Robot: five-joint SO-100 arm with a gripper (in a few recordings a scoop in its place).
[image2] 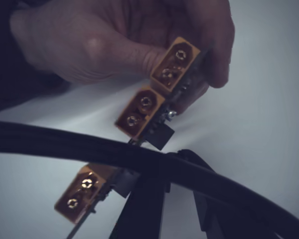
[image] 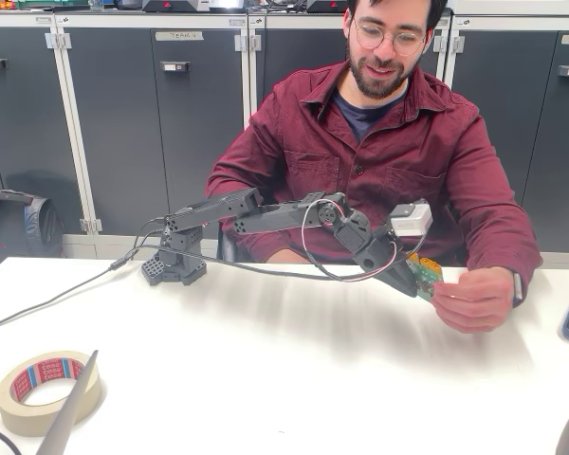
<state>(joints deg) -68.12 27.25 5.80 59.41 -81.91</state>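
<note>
**Clerk:** Item one, tool. Location?

**Checker:** At the end of the black arm, stretched out to the right in the fixed view, above the white table. Its tip meets item two.

**Clerk:** Item two?

**Checker:** Small green circuit board, with three yellow connectors in a row along it. It is held off the table, between the tool and a person's hand. In the wrist view the hand pinches the upper end at the top connector. The lower end runs down beside the tool's dark fingers.

**Clerk:** Tool apart, or closed on the board?

**Checker:** Cannot be told. A black cable crosses the wrist view just where board and fingers meet, and the fixed view is too small there.

**Clerk:** Step in hand?

**Checker:** By judgement, a handover of the board, with hand and tool both at it. Which way it passes is not determinable.

**Clerk:** Requirement for the next move?

**Checker:** One side needs a firm, square hold on the thin board before the other lets go, since nothing supports it from below. The cable lies close enough to snag.

**Clerk:** Sundries?

**Checker:** Roll of tape at the near left of the table, well apart from the tool. Person seated behind the table, with grey cabinets beyond.
</note>
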